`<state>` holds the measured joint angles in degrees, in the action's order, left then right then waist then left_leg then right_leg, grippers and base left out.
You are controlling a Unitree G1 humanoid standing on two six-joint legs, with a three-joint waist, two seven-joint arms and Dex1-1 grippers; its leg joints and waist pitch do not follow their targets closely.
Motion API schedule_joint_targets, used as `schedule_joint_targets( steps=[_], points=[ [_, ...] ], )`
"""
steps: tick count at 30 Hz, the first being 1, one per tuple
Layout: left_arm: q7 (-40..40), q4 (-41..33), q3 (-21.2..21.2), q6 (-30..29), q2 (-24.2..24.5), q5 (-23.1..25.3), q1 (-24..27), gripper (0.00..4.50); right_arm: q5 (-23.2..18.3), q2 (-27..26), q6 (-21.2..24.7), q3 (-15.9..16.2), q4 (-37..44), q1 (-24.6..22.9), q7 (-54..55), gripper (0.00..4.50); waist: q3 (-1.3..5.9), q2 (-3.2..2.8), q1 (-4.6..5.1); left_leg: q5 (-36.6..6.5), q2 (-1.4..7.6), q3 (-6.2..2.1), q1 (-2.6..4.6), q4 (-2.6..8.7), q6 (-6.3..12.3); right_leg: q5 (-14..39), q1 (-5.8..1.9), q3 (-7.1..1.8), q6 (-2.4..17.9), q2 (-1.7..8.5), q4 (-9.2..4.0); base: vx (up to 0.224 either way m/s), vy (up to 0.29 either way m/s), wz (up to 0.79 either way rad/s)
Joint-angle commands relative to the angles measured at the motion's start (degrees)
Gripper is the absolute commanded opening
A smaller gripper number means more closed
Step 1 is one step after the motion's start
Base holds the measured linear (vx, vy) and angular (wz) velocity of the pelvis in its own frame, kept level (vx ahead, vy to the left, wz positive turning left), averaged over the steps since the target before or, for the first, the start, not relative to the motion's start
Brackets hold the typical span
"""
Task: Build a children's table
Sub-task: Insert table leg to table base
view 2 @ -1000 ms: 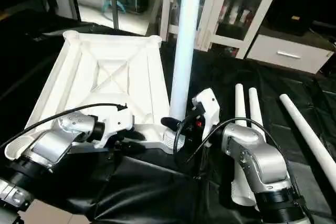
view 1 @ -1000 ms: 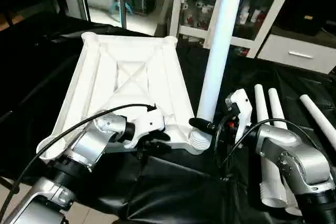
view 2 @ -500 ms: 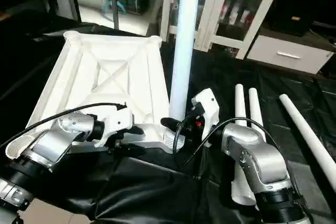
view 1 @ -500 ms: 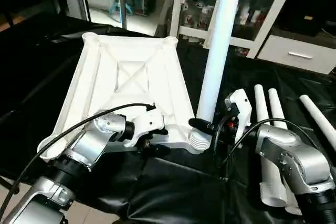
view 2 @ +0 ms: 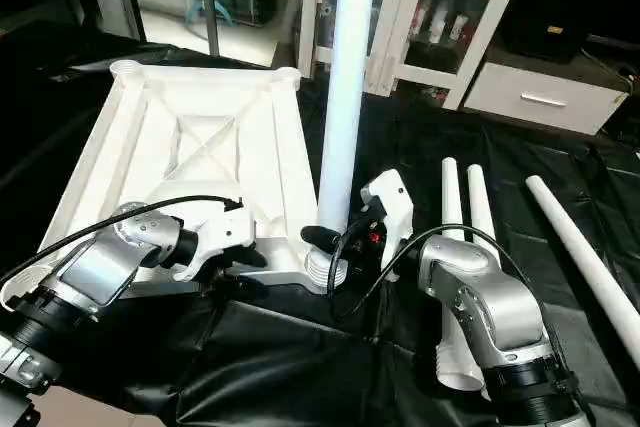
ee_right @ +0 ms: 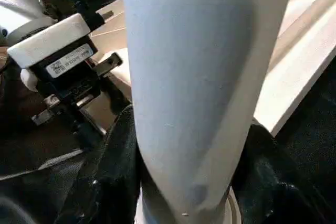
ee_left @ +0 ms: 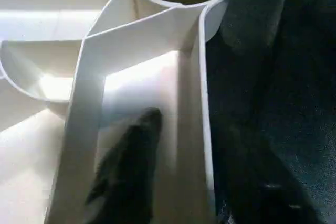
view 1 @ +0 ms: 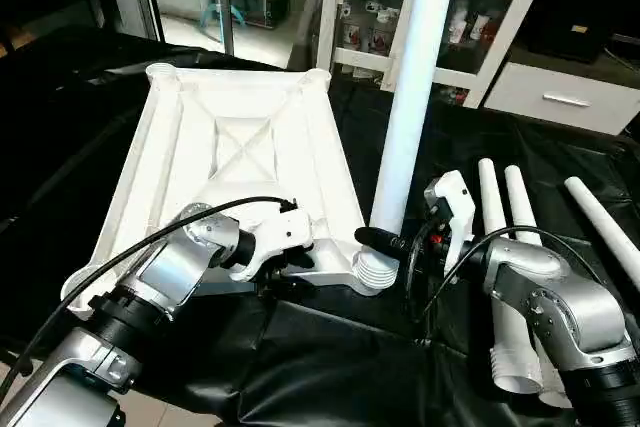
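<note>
Fingers of the right gripper point(view 1: 385, 240) pinched the upright leg point(view 1: 412, 97); the left gripper point(view 1: 290, 272) clamped the tabletop point(view 1: 240, 147) rim. Best kept the leg plumb while twisting.

The robot has shiny silver arms with black rings. Each white wrist block point(view 2: 222, 235) ends in black fingers point(view 1: 378, 238). A thin black cable point(view 1: 150, 240) loops behind them.

A white plastic rectangular tabletop point(view 2: 190, 162) lies ribbed side up on black cloth point(view 2: 300, 357). The right gripper point(view 2: 335, 239) clasps an upright white tube leg point(view 2: 345, 97) at its near corner socket; the left gripper point(view 2: 240, 269) pinches its near rim.
</note>
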<state>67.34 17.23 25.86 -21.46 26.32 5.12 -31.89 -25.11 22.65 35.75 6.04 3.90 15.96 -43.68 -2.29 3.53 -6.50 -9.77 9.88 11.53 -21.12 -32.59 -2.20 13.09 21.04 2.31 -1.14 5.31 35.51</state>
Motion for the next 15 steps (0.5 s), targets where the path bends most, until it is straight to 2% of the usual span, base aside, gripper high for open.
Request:
schedule_joint_targets(
  steps=[1,2,4,5,6,12,15],
  points=[
    [-0.7,1.3,1.7,-1.8,0.4,2.6,1.1,1.61,0.7,0.4,0.3,-0.1,-0.6,0.4,0.3,1.86,2.41,-0.74,-0.18,-18.5,3.79,-2.06,1.54,4.7,-4.23,10.9,-0.38,-2.29,10.4,3.88,-4.82,0.0,0.0,0.0],
    [-0.8,1.2,1.7,-2.0,0.4,2.5,1.2,1.36,0.7,0.4,0.3,-0.1,-0.7,0.5,0.2,1.86,2.37,-0.76,-0.18,-19.0,3.81,-2.07,1.58,4.74,-4.36,11.5,-0.33,-2.3,10.2,3.9,-4.9,0.0,0.0,0.0],
    [-0.9,0.4,1.7,-2.8,0.4,2.3,1.4,1.33,0.7,0.4,0.3,0.0,-0.8,0.6,0.2,1.86,2.39,-0.79,-0.17,-19.3,3.83,-2.1,1.63,4.76,-4.49,12.2,-0.33,-2.31,10.1,3.95,-4.94,0.0,0.0,0.0],
    [-1.0,-0.1,1.8,-3.3,0.5,2.2,1.6,1.24,0.8,0.4,0.2,-0.1,-0.9,0.7,0.2,1.86,2.41,-0.45,-0.11,-19.1,3.83,-2.07,1.58,4.75,-4.41,12.1,-0.36,-2.29,10.0,3.91,-4.95,0.0,0.0,0.0],
    [-1.0,-0.4,1.9,-3.6,0.6,2.2,1.6,1.1,0.8,0.4,0.2,-0.1,-0.9,0.7,0.2,1.86,2.42,-0.62,-0.17,-18.3,3.82,-2.07,1.55,4.74,-4.25,11.4,-0.36,-2.29,10.1,3.92,-4.88,0.0,0.0,0.0],
    [-1.0,-2.2,2.8,-4.1,1.5,2.8,2.7,0.58,0.9,0.5,0.1,0.1,-1.1,0.9,0.1,1.86,2.54,-0.51,-0.2,-15.7,3.79,-1.92,1.44,4.59,-3.46,7.6,-0.57,-2.23,10.6,3.74,-4.53,0.0,0.0,0.0],
    [-0.6,-3.3,3.8,-4.3,2.4,4.0,3.2,0.44,1.0,0.4,-0.1,0.1,-1.2,1.2,0.2,1.86,2.51,-0.59,-0.19,-15.8,3.76,-1.91,1.44,4.62,-3.38,7.9,-0.62,-2.22,10.6,3.74,-4.55,0.0,0.0,0.0]
  ],
)
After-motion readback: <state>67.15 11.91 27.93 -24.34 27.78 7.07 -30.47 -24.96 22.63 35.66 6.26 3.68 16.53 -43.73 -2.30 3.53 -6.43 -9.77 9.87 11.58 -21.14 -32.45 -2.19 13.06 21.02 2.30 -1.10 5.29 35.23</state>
